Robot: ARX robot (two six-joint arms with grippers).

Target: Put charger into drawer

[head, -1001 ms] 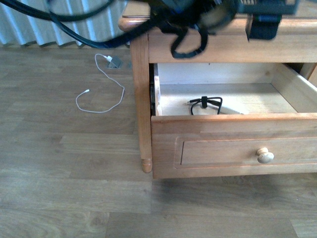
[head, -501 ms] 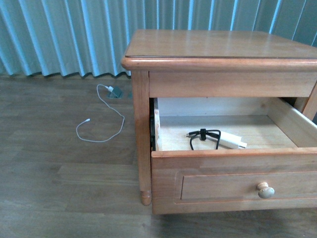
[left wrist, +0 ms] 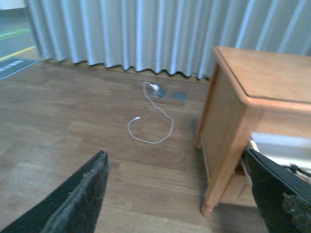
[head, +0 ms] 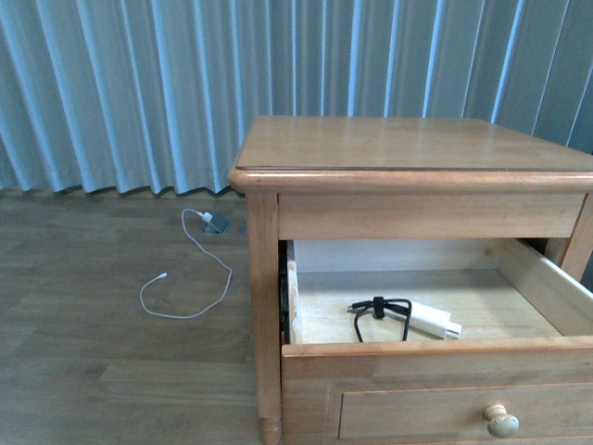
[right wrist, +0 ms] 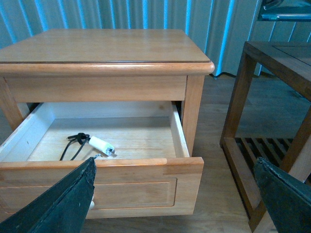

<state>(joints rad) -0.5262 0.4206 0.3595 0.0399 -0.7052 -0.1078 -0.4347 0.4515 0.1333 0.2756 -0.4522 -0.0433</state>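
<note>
The charger (head: pixel 428 321) lies in the open drawer (head: pixel 398 371)
Left pincer (left wrist: pixel 174 153) and right pincer (right wrist: pixel 175 160) both gape wide, gripping nothing. The white brick rests near the drawer's front edge, black cable coiled beside it. Farther off, a thin white cable (head: pixel 229 286) lies on the floor.

Thin white cable (head: pixel 185 316) loose on wood floor (head: pixel 93 380); curtain (head: pixel 139 93) behind.

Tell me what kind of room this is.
Likely a bedroom in a home: a wooden nightstand with its drawer pulled open, floor-length pleated curtains behind it, and wood-plank flooring.
</note>
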